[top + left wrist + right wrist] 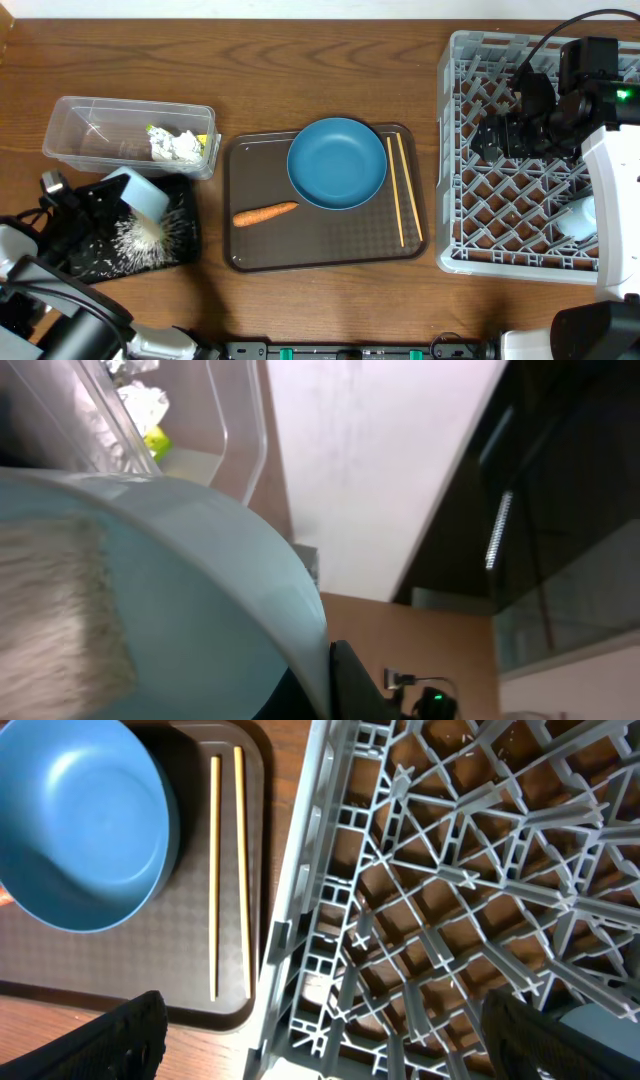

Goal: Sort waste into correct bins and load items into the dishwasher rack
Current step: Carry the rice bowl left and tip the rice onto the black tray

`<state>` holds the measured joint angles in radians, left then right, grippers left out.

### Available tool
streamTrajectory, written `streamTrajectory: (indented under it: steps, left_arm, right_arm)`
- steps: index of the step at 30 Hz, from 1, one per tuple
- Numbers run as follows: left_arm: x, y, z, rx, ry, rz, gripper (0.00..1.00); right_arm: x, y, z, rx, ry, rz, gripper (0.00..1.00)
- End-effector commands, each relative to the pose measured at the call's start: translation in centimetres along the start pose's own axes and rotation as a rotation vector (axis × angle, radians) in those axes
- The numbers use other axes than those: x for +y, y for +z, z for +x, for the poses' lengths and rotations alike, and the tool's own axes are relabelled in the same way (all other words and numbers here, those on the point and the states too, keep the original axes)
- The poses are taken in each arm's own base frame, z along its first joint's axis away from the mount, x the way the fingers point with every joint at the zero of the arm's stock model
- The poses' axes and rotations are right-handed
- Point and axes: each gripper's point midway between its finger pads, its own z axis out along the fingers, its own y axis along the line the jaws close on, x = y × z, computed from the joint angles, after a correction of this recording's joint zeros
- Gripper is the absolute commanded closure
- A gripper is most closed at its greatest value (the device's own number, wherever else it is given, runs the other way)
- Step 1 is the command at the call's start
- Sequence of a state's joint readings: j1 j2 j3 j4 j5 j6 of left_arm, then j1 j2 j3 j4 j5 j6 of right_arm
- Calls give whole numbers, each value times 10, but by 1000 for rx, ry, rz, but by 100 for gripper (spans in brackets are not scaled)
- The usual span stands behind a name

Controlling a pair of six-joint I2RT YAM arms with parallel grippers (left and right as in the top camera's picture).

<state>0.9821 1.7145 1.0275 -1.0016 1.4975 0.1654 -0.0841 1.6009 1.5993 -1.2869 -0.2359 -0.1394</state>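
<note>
My left gripper (122,192) is shut on the rim of a small light-blue bowl (146,194), tipped over the flat black tray (192,240). White rice (140,240) lies spread on that tray. In the left wrist view the bowl (200,580) fills the lower left, with rice (50,620) inside it and my finger (350,680) on the rim. The clear tub (70,130) holds crumpled napkins (175,146) and a yellow-green wrapper (207,145). My right gripper (500,135) is open and empty above the grey rack (450,150), near its left edge (320,1030).
The brown serving tray (250,255) holds the blue plate (337,162), an orange carrot (265,213) and two chopsticks (397,190). The plate (80,820) and chopsticks (225,870) also show in the right wrist view. A pale dish (578,215) sits in the rack's right side.
</note>
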Motion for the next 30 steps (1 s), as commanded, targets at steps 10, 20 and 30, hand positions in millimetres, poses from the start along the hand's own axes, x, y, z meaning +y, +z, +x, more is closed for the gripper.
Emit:
streamTrajectory:
  steps: [10,20,30]
  left_arm:
    - [-8,-13,-9,-55,19,80,94]
    - [-8,-14,-9,-58,21,78,94]
    - [6,-17,-13,-62,8,-14,94]
  right_arm:
    - [3,4,5,25,-18,-3,1]
    - [-2,4,8,40,-16,29,1]
    - [-3,3,10,48,-15,35,1]
